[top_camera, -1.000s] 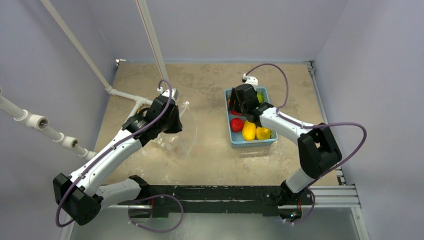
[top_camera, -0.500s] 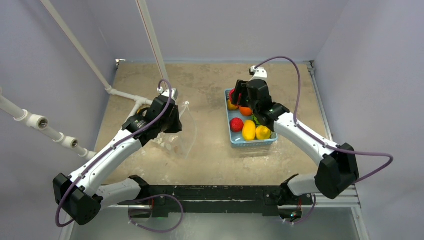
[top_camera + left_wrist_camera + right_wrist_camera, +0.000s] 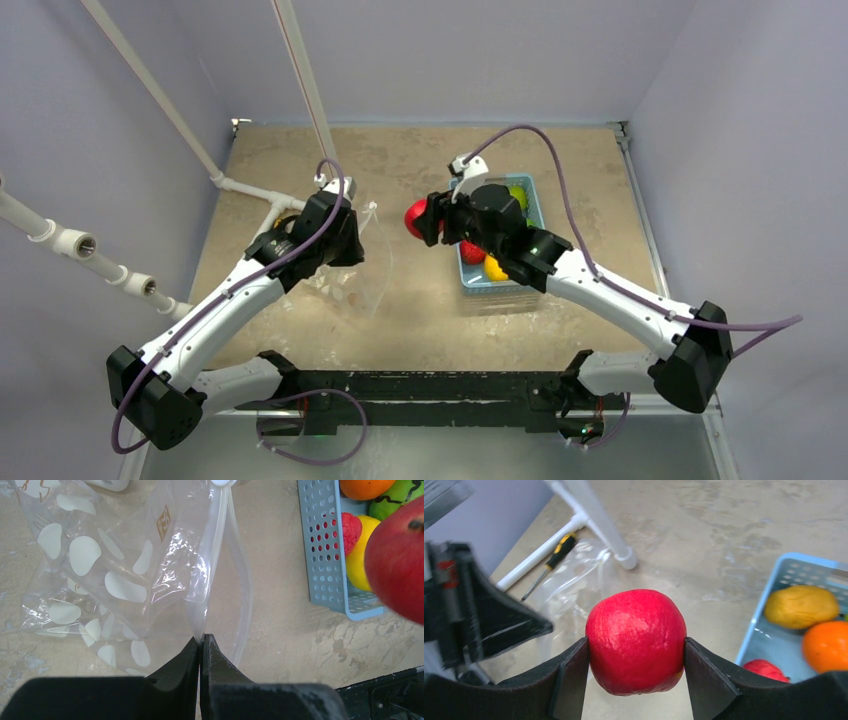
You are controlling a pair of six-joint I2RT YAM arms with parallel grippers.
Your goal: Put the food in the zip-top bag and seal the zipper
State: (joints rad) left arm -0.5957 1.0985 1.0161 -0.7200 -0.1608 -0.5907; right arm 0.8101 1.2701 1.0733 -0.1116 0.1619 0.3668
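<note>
basket [image 3: 320, 555]: fruits [image 3: 801, 606] inside | screwdriver [image 3: 549, 566]: beside bag [image 3: 125, 580] | pipe [image 3: 594, 520]: possibly touching bag

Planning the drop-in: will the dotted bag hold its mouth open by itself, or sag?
Probably floppy: the zip-top bag is thin crinkled film, creased where the left tool pinches it. Its mouth likely sags if released. Probably light, so a nudge may shift it.

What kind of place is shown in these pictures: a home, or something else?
Probably a robot test cell: plain lavender walls box in a stone-patterned table, the left arm and right arm are mounted on a black rail at its near edge, and white pipes cross one corner.
</note>
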